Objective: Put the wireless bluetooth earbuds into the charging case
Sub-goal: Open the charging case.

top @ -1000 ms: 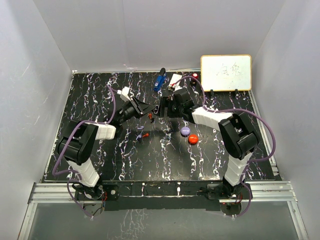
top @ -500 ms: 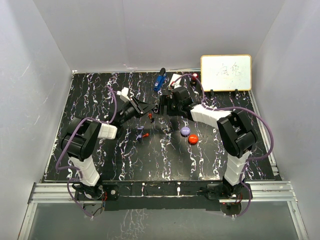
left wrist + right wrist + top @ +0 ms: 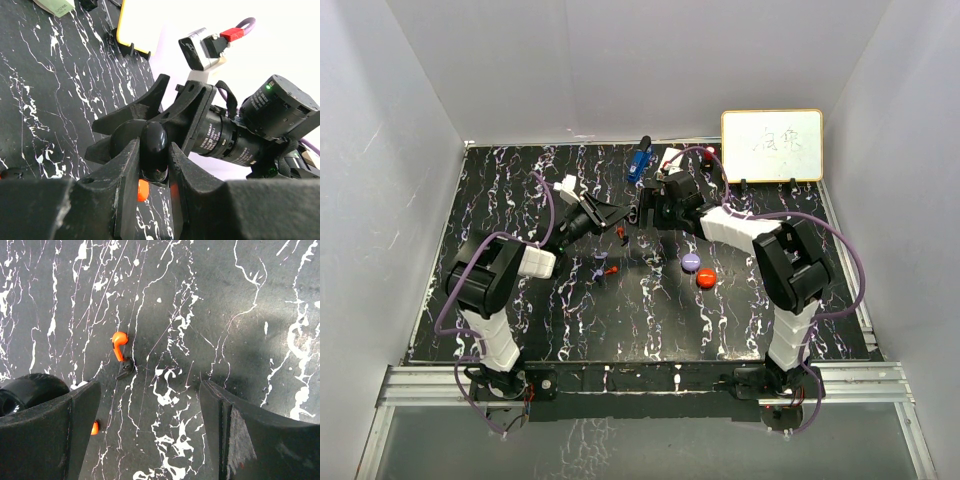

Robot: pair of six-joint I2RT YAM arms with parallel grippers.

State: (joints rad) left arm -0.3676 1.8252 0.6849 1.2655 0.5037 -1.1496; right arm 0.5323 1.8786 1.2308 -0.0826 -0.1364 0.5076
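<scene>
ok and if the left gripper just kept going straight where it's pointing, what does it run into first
The right gripper: its open fingers face the left gripper right ahead, seemingly very near, though depth is hard to judge. The left one is shut on a small dark glossy piece.

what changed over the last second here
The right hand crept slightly toward the back of the table, jaws open throughout. The left arm barely shifted. Unchanged: the left hand stays shut on a dark rounded piece; the purple case, red case and loose earbuds lie where they were.
</scene>
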